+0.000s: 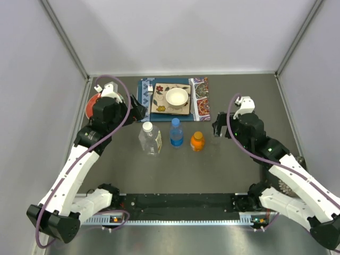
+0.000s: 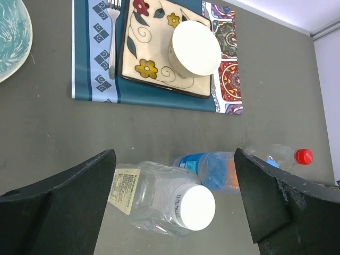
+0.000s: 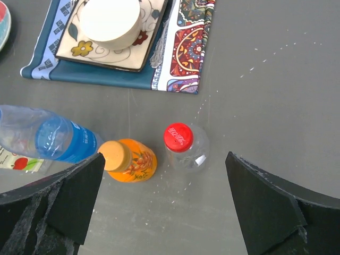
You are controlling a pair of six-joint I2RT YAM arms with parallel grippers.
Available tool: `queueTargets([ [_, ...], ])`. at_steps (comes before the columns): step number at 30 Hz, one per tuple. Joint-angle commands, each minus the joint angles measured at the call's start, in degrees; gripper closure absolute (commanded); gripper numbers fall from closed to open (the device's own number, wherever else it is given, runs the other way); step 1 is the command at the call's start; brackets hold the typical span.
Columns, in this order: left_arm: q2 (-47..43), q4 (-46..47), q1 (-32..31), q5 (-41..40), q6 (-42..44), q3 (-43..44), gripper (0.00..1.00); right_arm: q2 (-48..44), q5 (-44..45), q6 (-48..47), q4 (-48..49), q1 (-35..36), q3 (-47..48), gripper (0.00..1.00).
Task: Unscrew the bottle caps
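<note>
Left pincer [image 2: 174, 154] and right pincer [image 3: 164, 156] gape wide, gripping nothing, flanking four capped bottles [image 1: 150, 139]; white bowl [image 1: 177, 97] sits on plate [image 1: 159, 104].

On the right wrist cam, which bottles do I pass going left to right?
blue-tinted bottle → squat orange bottle → slim clear bottle with the red cap

Grey table [image 1: 239, 175], white walls [image 1: 180, 32]
</note>
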Motion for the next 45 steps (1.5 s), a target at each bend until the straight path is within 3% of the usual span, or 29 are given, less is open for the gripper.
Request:
queueTargets([
  [1, -2.41, 3.04, 0.21, 0.72, 1.20, -1.46, 0.01, 1.40, 0.65, -2.74, 0.09, -0.02, 3.25, 0.01],
  [10, -2.59, 1.73, 0.21, -2.26, 3.40, -1.82, 0.03, 10.00, 4.69, -0.02, -0.62, -0.02, 5.53, 0.09],
  [16, -4.87, 2.34, 0.21, -3.23, 4.36, -2.87, 0.08, 13.36, 6.19, 0.43, 1.13, -0.11, 6.68, 0.28],
  [20, -5.75, 3.04, 0.13, -2.79, 4.54, -3.93, 0.11, 15.81, 6.81, 0.60, 1.49, -0.02, 6.59, 0.34],
  [36, -6.90, 4.98, 0.04, -0.51, 4.89, -6.48, 0.13, 21.62, 7.25, 1.74, 3.51, -0.20, 5.19, 0.39],
  [45, -7.34, 5.07, 0.04, -0.42, 4.89, -6.65, 0.14, 22.24, 6.37, 2.36, 4.04, -1.51, 3.61, 0.49],
])
